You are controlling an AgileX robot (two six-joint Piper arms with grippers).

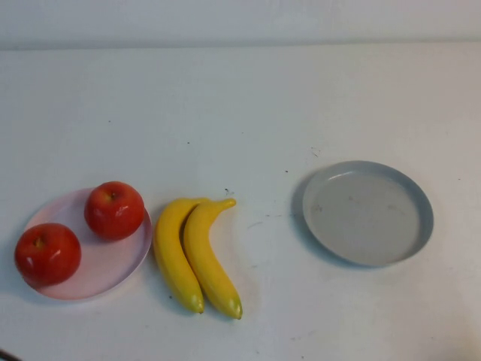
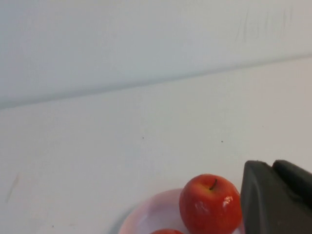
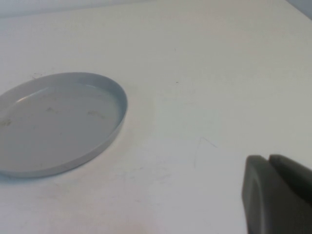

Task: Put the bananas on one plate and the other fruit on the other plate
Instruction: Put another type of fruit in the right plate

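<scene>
Left gripper point(image 2: 280, 200): high above the table, clear of the apples point(image 2: 210, 204) on pink plate point(image 2: 146, 219); right gripper point(image 3: 280, 195): well apart from grey-blue plate point(image 3: 105, 129). Jaw states undeterminable. No legible markings.

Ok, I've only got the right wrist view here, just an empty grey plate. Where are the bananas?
Observer: Both bananas lie side by side on the table, between the pink plate and the grey plate.
Operator: And the apples?
Observer: Both apples sit on the pink plate.
Operator: Where are the pincers?
Observer: The high view shows neither. The left pincer hangs high above the table, clear of the apples; the right pincer is over bare table beside the grey plate.
</scene>
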